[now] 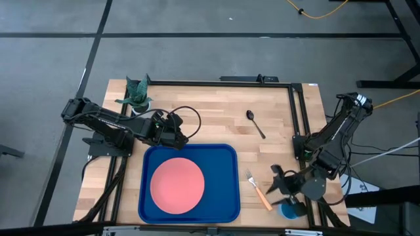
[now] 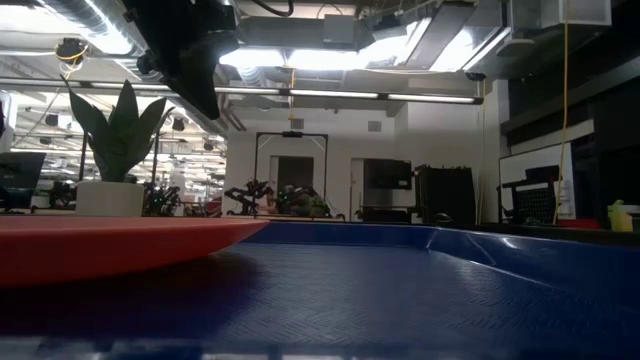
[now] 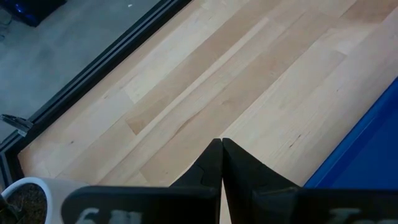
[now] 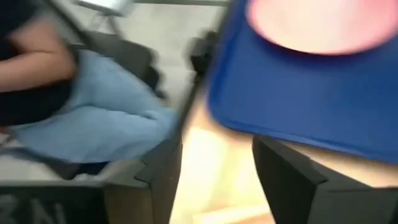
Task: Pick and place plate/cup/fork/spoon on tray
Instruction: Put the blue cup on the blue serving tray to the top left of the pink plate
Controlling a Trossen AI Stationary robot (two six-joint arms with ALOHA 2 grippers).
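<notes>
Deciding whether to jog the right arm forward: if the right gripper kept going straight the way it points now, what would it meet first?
The right gripper, jaws open, points across the table toward the tray. Most likely it meets the tray's near rim first, with the plate lying beyond. The fork is close by in the high view; depth is unclear.

The plate [image 1: 177, 184] lies in the tray [image 1: 223, 157]; to the right lie the fork [image 1: 258, 191] and cup [image 1: 289, 210], with the spoon [image 1: 255, 122] farther back.

In the high view the right arm covers most of the cup [image 1: 287, 211], leaving only a blue sliver. The low view cuts the plate [image 2: 110, 245] off at its left edge. The right wrist view is smeared: tray [image 4: 298, 106] and a seated person [image 4: 81, 106] lack sharp outlines.
</notes>
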